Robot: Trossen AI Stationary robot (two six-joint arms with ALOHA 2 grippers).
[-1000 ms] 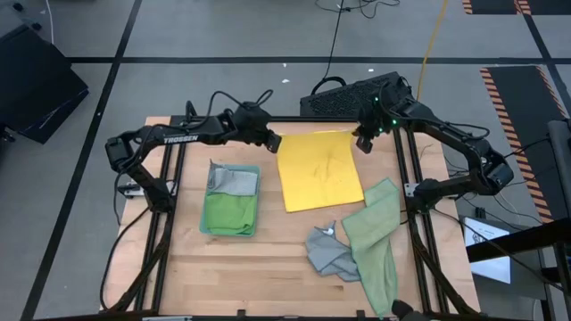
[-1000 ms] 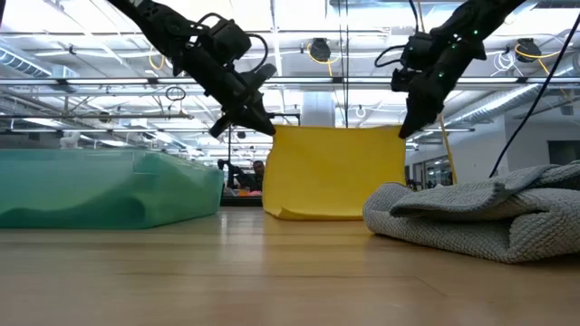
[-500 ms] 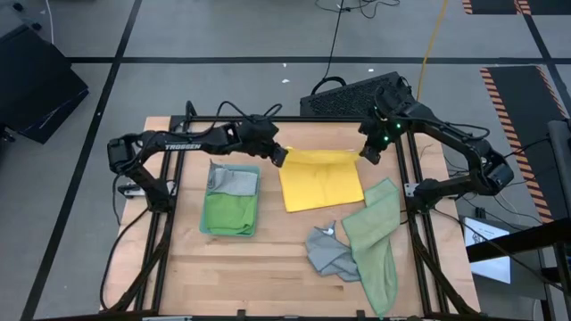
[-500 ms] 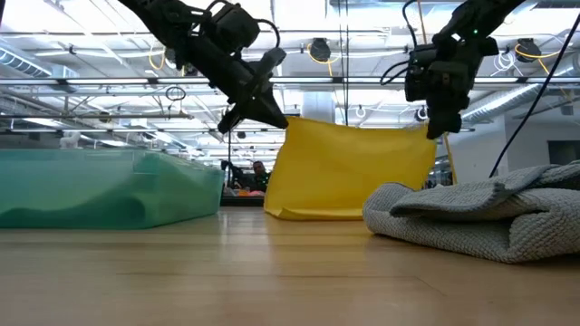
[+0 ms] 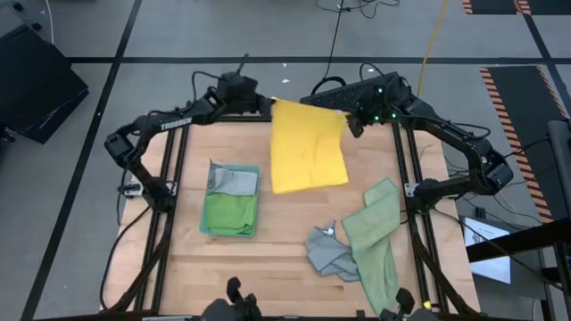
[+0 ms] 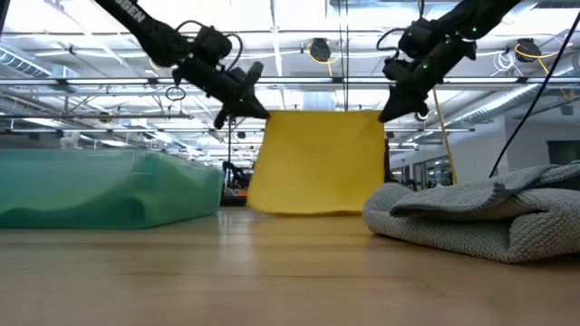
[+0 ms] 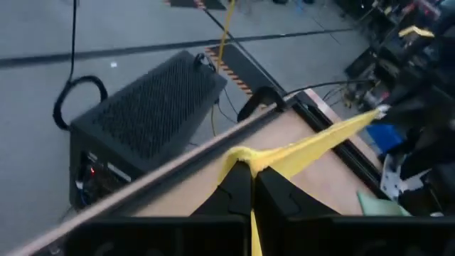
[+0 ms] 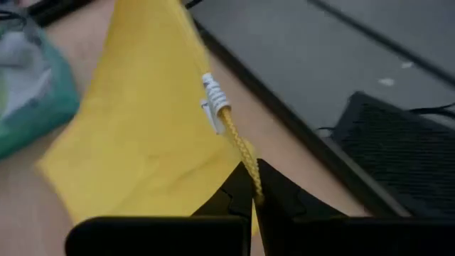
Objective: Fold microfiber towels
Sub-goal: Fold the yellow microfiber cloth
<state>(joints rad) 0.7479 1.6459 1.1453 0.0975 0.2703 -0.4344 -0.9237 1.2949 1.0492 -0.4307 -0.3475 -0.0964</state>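
A yellow microfiber towel [image 5: 308, 147] hangs spread between my two grippers over the far middle of the table. My left gripper [image 5: 267, 103] is shut on its far left corner and my right gripper [image 5: 351, 123] on its far right corner. In the low view the towel [image 6: 317, 163] hangs as a flat sheet between the left gripper [image 6: 258, 114] and the right gripper [image 6: 384, 114]. Its lower edge is close to the table; whether it touches I cannot tell. My left gripper pinches the towel's upper left corner [image 7: 242, 153] between its two fingers, coming from the table's left and slanting down. The top edge runs taut from there toward the other gripper. My right gripper pinches the upper right corner [image 8: 249, 173] between its fingers, next to the hem with the white label [image 8: 212, 99]. It comes from the table's right, slanting down. The towel hangs below it.
A teal bin [image 5: 253, 227] at the left holds a bright green and a grey towel. A crumpled grey towel [image 5: 326, 254] and a pale sage towel [image 5: 375, 236] lie near the right front. A black box [image 5: 339, 92] stands beyond the far edge.
Both grippers dipped toward the near edge, then swung up, toward the far edge and a little left, still shut on the corners. The towel's lower edge, curled on the table before, has been drawn along, and the towel now hangs straighter.
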